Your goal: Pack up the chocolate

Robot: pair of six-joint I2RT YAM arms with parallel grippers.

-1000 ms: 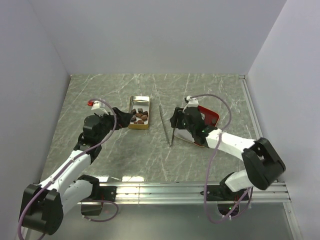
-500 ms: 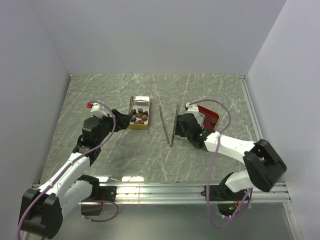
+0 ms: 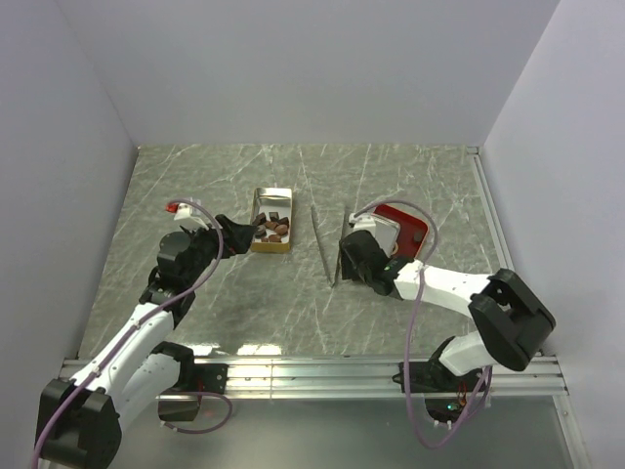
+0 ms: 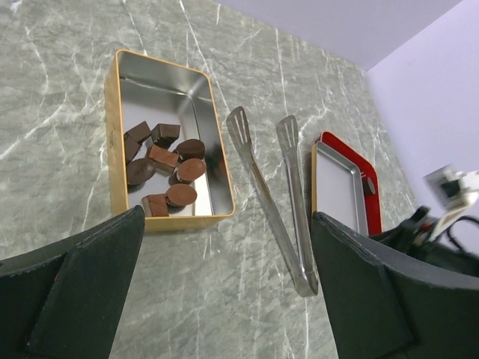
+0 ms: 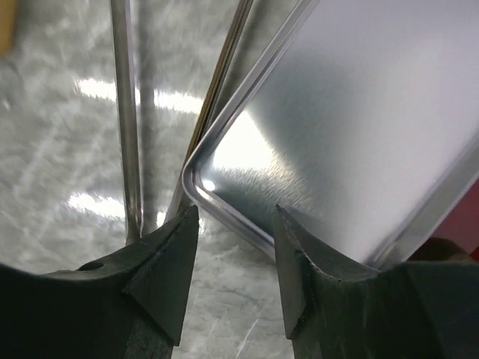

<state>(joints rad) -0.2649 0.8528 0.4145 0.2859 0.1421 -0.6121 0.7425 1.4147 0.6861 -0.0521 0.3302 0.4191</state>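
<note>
Finds most of the chocolate (image 4: 161, 158) lying inside the open gold tin (image 4: 112, 134), one piece on the red tray; judges filling nearly done, closing left; notes tongs (image 4: 269, 209) lying between tin and silver lid (image 5: 359, 127) on the red tray (image 3: 408, 223); sees right gripper (image 5: 236, 213) part-open astride the lid's corner, not clamped, and left gripper (image 4: 227, 217) gaping wide, empty, near the tin.

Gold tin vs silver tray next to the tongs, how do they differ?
Gold tin has gold walls; silver tray shows mostly silver. Gold tin holds most of the chocolate; silver tray is bare. Gold tin lies left of the tongs, silver tray right of them, its corner in front of the right gripper and its open jaws. Both are rectangular, shiny metal with rounded corners.
</note>
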